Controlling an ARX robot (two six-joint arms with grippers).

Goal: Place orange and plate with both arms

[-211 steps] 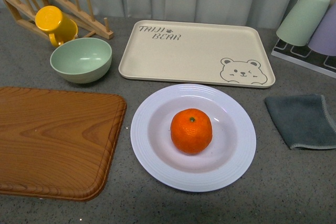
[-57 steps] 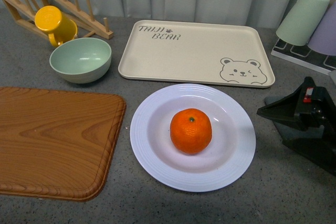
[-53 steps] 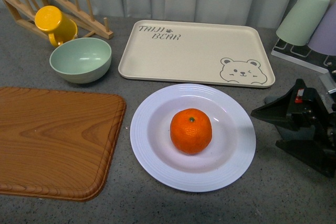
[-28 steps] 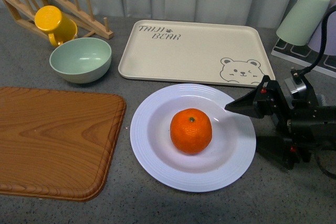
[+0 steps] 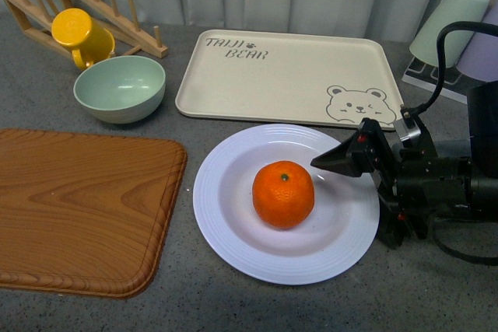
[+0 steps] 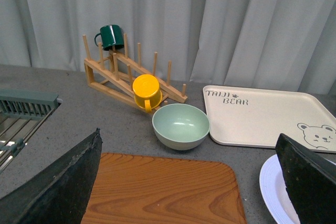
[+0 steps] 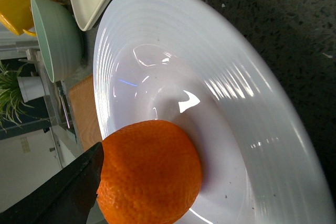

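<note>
I find the orange [image 5: 283, 194] centred on the white plate [image 5: 233, 223], lower middle of frame. My right pincer [image 5: 350, 201] stands apart over its rim, left pincer [image 6: 178, 192] apart too. A rim knock could roll the fruit.

the left gripper [image 6: 188, 136] holds its dark fingers [image 6: 63, 187] spread wide. between them lie a wooden board [image 6: 163, 190], a pale green bowl [image 6: 181, 125], a yellow mug [image 6: 147, 90] on a wooden rack [image 6: 107, 72], a beige bear tray [image 6: 257, 116], and the white edge of the plate [image 6: 270, 182].
</note>
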